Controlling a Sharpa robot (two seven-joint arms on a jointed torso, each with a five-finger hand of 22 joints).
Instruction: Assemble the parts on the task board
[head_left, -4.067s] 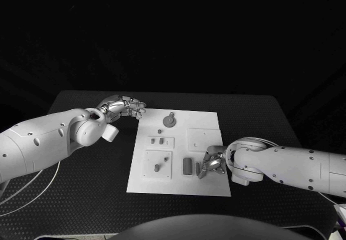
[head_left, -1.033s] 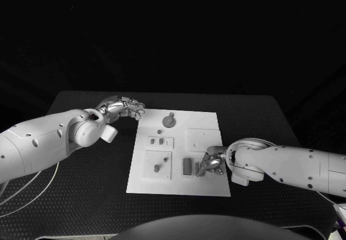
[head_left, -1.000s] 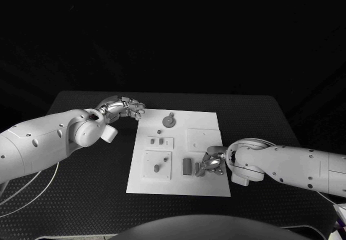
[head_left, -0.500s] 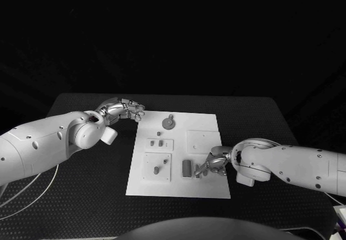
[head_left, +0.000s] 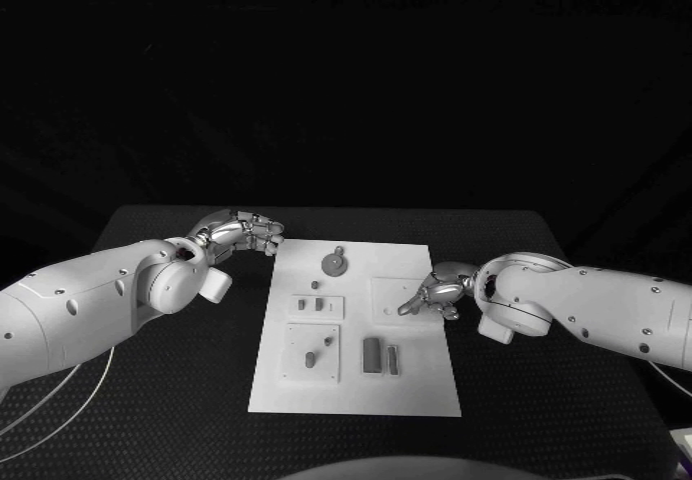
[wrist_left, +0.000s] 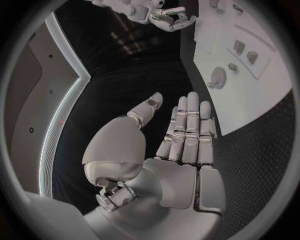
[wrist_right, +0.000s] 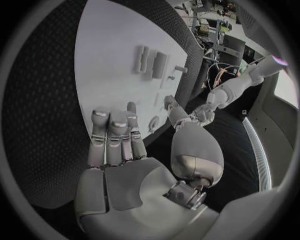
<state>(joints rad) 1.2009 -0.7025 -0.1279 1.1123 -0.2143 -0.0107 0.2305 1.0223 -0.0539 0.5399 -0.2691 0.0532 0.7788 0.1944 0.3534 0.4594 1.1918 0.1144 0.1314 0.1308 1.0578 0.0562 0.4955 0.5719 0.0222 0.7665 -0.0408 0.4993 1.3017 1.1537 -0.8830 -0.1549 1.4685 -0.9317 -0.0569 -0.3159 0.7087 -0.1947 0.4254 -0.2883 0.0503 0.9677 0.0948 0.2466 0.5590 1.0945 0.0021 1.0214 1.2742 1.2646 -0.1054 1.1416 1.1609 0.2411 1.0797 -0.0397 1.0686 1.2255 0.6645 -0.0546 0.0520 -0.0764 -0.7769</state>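
The white task board (head_left: 418, 380) lies in the middle of the black table. On it are a round grey part (head_left: 335, 263), two small pieces (head_left: 309, 303), a raised plate with pegs (head_left: 313, 352) and two grey bars (head_left: 374, 354) side by side. My right hand (head_left: 437, 293) hovers at the board's right edge beside a square raised plate (head_left: 392, 296); its fingers (wrist_right: 115, 137) are spread and hold nothing. My left hand (head_left: 245, 232) sits off the board's far left corner, fingers (wrist_left: 187, 135) straight, empty. The left wrist view shows the board (wrist_left: 262, 85) and the round part (wrist_left: 217, 77).
Black textured table (head_left: 159, 400) surrounds the board on all sides, with wide free strips to its left and right. A white cable (head_left: 58, 400) trails under my left arm near the table's left front.
My right hand has moved from the near right of the board, by the two bars, to farther back beside the square plate. The left hand has hardly moved. The camera has shifted a little.
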